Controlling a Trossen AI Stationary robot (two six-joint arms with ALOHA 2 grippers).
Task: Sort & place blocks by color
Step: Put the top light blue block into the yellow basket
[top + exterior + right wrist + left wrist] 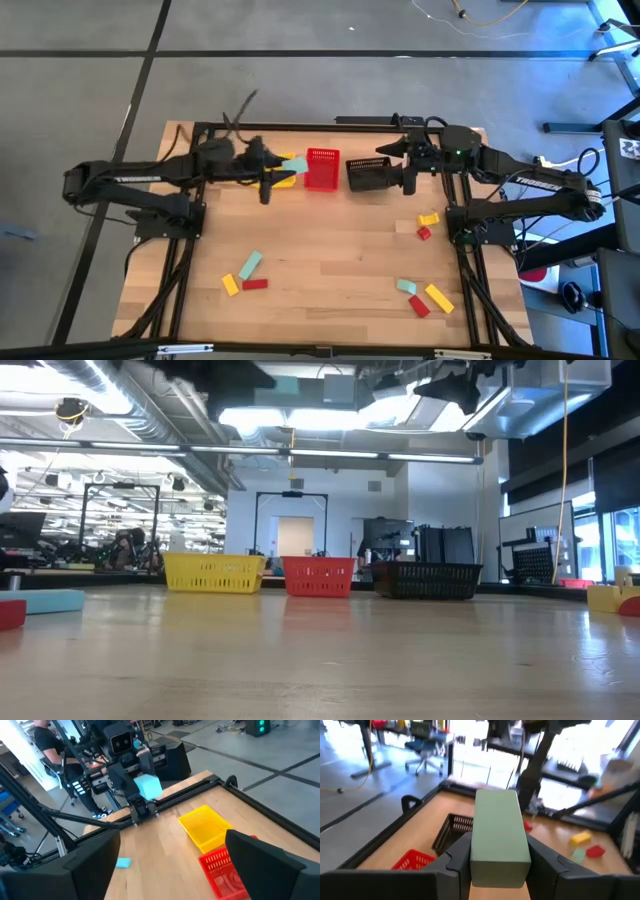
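Note:
My left gripper (283, 166) is shut on a pale teal-green block (499, 835), held in the air near the yellow basket (287, 180), which the arm largely hides from above. My right gripper (175, 870) is open and empty, raised over the black basket (368, 174); its wrist view looks across at the held block (148, 786). The red basket (322, 168) stands between the two other baskets. Loose yellow, red and teal blocks lie flat on the table in a near-left group (246, 275), a near-right group (424, 298) and a right-hand pair (427, 224). My left gripper pinches the teal-green block between its two fingers (457, 862), which sit on the block's two long sides at its near end (497, 867). The fingers come roughly level from the table's left and lie along the block. Its free end (496, 800) juts forward, lifted clear.
The yellow (214, 572), red (320, 575) and black (428, 579) baskets stand in a row along the table's far edge. A black frame rail (200, 787) runs behind them. Bare wood lies in the table's middle (330, 240).

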